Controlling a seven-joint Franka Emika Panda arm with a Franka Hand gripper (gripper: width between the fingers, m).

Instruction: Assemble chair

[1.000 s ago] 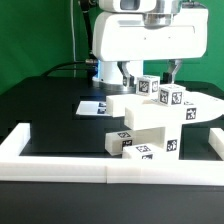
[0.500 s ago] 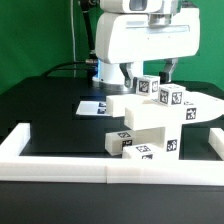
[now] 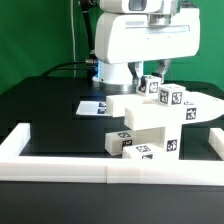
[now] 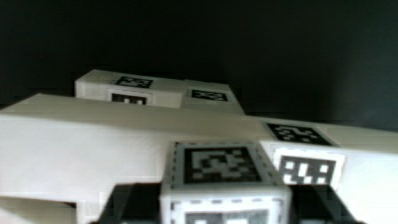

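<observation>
Chair (image 3: 150, 118) parts stacked at about 4 o'clock on black counter (image 3: 50, 110), inside low white border wall (image 3: 60, 168). Jaws (image 3: 150, 76) straddle small tagged cube (image 3: 150, 85) on top slab, toward 12 o'clock; wrist view shows cube (image 4: 226, 180) between fingers, contact likely, firm grip unconfirmed. Do well: centre cube, squeeze squarely on flat faces, lift straight up. Neighbour cube (image 3: 172, 97) just beside at 4 o'clock: tight. Marker board (image 3: 96, 105) at 9 o'clock; open room beyond it.
</observation>
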